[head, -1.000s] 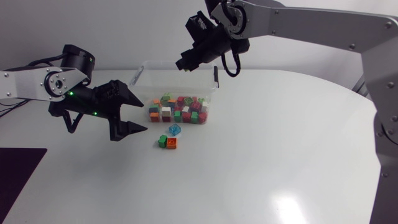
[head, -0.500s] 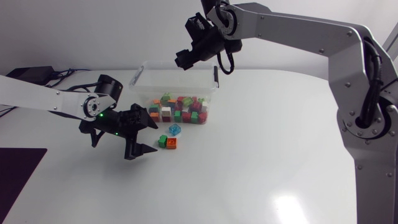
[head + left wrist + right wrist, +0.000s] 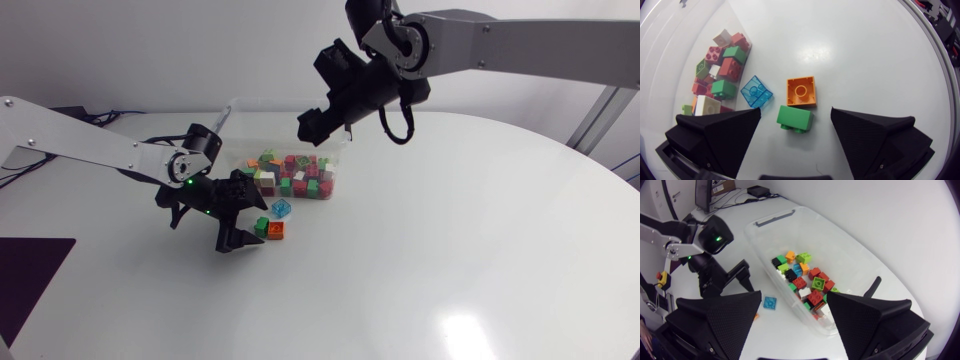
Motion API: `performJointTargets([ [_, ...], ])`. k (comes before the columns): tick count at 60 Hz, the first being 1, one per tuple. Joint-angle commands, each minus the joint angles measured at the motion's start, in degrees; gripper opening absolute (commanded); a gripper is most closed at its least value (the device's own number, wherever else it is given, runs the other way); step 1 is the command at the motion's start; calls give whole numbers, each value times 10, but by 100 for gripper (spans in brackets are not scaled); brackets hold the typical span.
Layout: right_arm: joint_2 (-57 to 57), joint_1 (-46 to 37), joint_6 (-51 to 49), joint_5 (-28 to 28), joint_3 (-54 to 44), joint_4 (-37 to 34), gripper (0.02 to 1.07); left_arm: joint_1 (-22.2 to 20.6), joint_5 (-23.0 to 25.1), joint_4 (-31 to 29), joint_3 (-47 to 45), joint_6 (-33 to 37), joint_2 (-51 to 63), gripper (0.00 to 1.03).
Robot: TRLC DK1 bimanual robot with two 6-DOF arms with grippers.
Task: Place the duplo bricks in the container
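The clear container [image 3: 262, 125] holds several duplo bricks [image 3: 292, 180] at its near end. Three loose bricks lie on the table in front of it: green [image 3: 262, 227], orange [image 3: 277, 231] and clear blue [image 3: 281, 208]. My left gripper [image 3: 238, 214] is open low over the table. In the left wrist view the green brick [image 3: 795, 120] lies between its fingers without touching them, the orange brick [image 3: 801, 91] is just ahead, and the blue brick [image 3: 756, 91] sits beside the container [image 3: 670, 60]. My right gripper [image 3: 314, 124] hangs open and empty above the container [image 3: 790, 227].
A black lid handle [image 3: 348, 122] stands at the container's right end. White table stretches to the right and front of the loose bricks. A dark mat [image 3: 30, 275] lies at the table's front left.
My left arm has swung right and lower until its fingers flank the green brick. My right gripper has opened above the container and shifted slightly right.
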Motion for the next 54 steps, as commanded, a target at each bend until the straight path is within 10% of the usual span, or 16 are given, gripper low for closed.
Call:
performJointTargets([
  [1, -27, 13, -31, -13, -56, 6, 97, -8, -3, -16, 22, 26, 23, 94],
  [17, -56, 28, -91, -34, -127, 6, 97, -10, -14, -52, 48, 35, 49, 79],
  [29, -32, 64, -159, -57, -141, -25, 97, -8, -18, -93, 64, 48, 55, 33],
  [54, 83, 86, -266, -61, -98, -47, 100, 9, -18, -190, 81, 62, 28, 30],
])
